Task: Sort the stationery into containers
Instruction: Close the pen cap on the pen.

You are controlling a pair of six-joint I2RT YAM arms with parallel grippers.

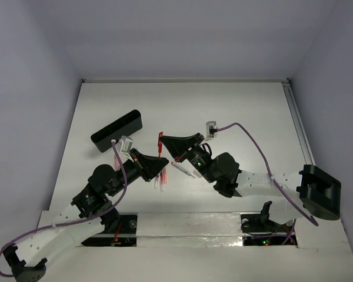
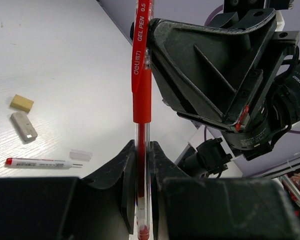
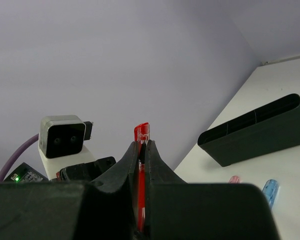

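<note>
Left gripper (image 2: 141,152) clamps the red gel pen (image 2: 141,75) by its clear barrel; just beyond, right gripper (image 3: 141,150) pinches the same pen's clip end. Black box (image 3: 255,132) lies left of that claw.

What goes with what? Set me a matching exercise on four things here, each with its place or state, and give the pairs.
1 red gel pen
2 beige eraser
3 black box
4 blue capsule

A beside a pink piece
B clamped by left gripper and right gripper
C beside a grey block
D long, narrow, resting on the table

Pairs: 1-B, 2-C, 3-D, 4-A
</note>
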